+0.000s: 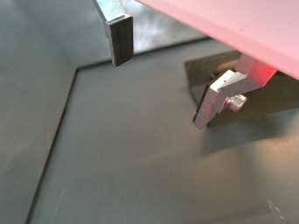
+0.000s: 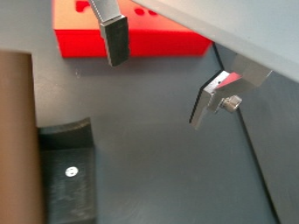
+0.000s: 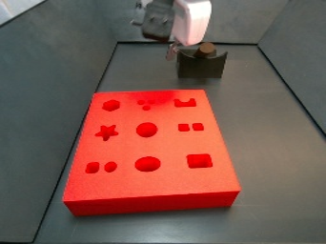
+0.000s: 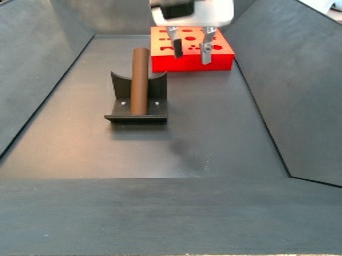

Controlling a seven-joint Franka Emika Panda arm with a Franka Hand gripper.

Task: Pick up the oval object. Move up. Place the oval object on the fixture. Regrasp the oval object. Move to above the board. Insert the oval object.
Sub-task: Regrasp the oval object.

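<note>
Oval object rests in the fixture. Gripper hangs open and empty, apart. Off-centre regrasp risks tilting the peg, jamming insertion into board.

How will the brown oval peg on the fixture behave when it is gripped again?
The oval peg looks rigid, so it should not bend. It rests lengthwise in the fixture notch, so it probably will not roll. Its smooth sides might slip between the pads. The open tool is away from it, near the red board.
</note>
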